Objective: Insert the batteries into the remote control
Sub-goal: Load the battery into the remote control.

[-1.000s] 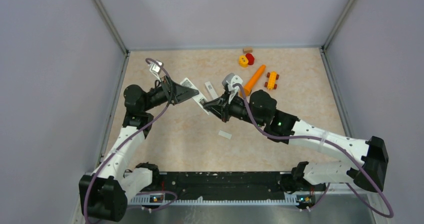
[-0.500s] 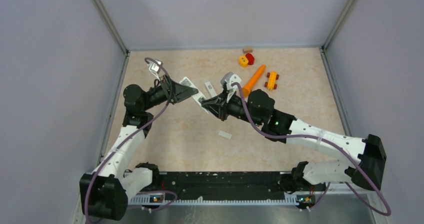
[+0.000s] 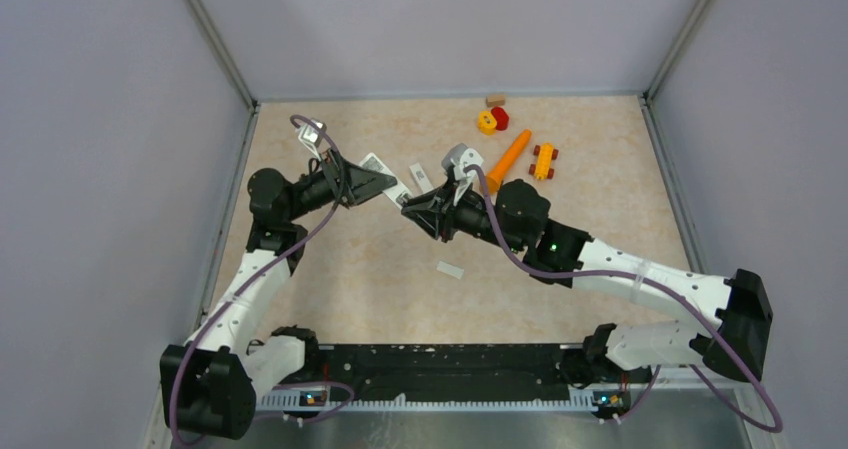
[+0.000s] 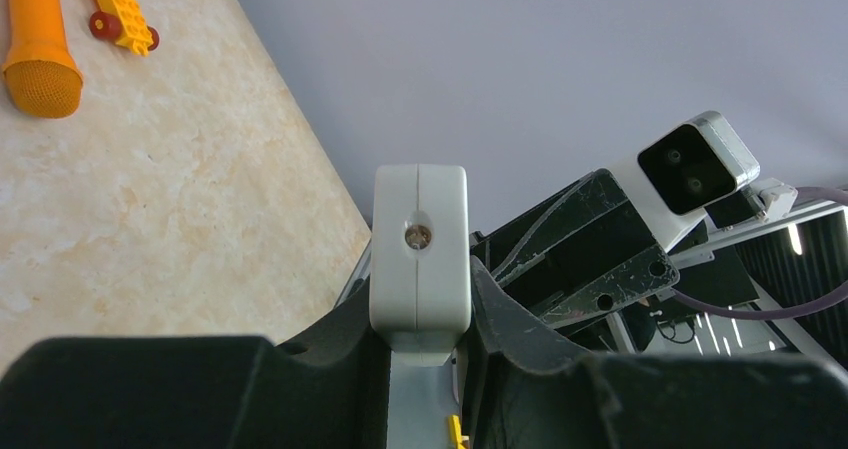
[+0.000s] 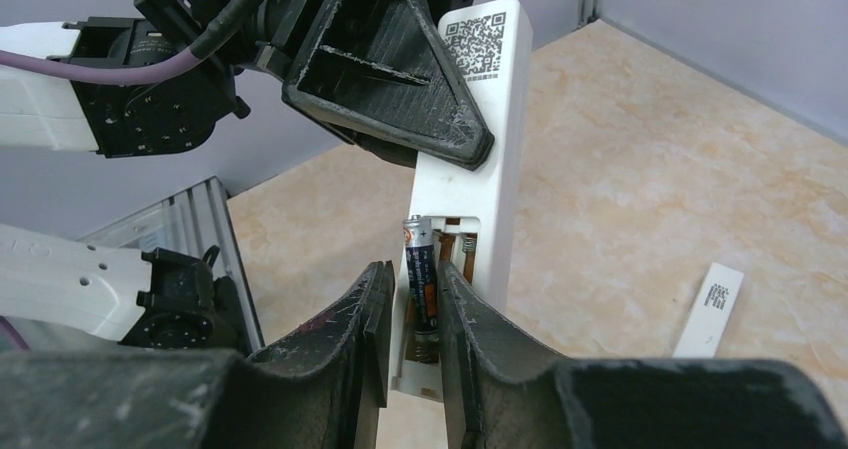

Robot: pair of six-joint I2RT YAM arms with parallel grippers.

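The remote control (image 5: 488,119) is held tilted above the surface (image 3: 350,279), with its upper part clenched between the fingers of the left gripper (image 4: 420,314). This grasp and this place are unchanged over the last second.

What has changed is on the right side. In the top view the right gripper (image 5: 412,299) is now slightly closer to the open battery compartment (image 5: 440,289), at the end of the remote control that faces it. Its fingers are seen a little parted. One battery (image 5: 418,244) is seen between them, lying along the compartment, with its near end visible in the gap. It cannot be told surely whether the fingers touch it, but nothing seems to be grasped by them.

It is judged that this battery is not yet fully set into its slot and that the fingers are opening around it. Beside it a spring contact (image 5: 465,244) is visible in a second slot which looks not filled, so the task is probably only partly done. A small white strip (image 5: 712,309), maybe the cover, lies on the surface. No other batteries can be made out.
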